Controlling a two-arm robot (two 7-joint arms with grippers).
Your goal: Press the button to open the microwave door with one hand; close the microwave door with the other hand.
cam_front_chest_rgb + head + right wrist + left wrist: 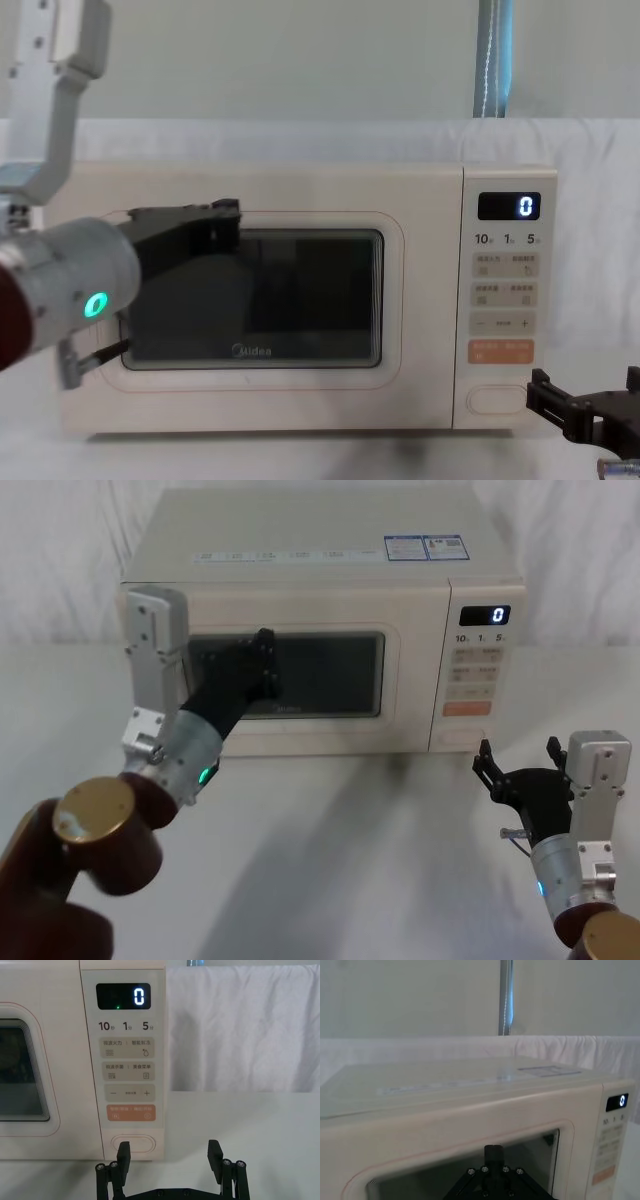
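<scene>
The cream microwave (320, 540) stands at the back of the table, its display (123, 996) reading 0. The microwave door (300, 616) sits flush with the front. My left gripper (264, 652) is shut, its tip against the upper left part of the dark window (300, 290); the left wrist view shows its tip (493, 1151) at the glass. My right gripper (518, 752) is open, low in front of the control panel and apart from it. The button (133, 1143) lies at the panel's bottom, beyond the right gripper's (169, 1152) fingers, untouched.
A white cloth covers the table (350, 830) and hangs behind the microwave. An orange key (130, 1112) sits just above the button, with beige labelled keys (129, 1048) higher up. There is free table room in front of the microwave between the two arms.
</scene>
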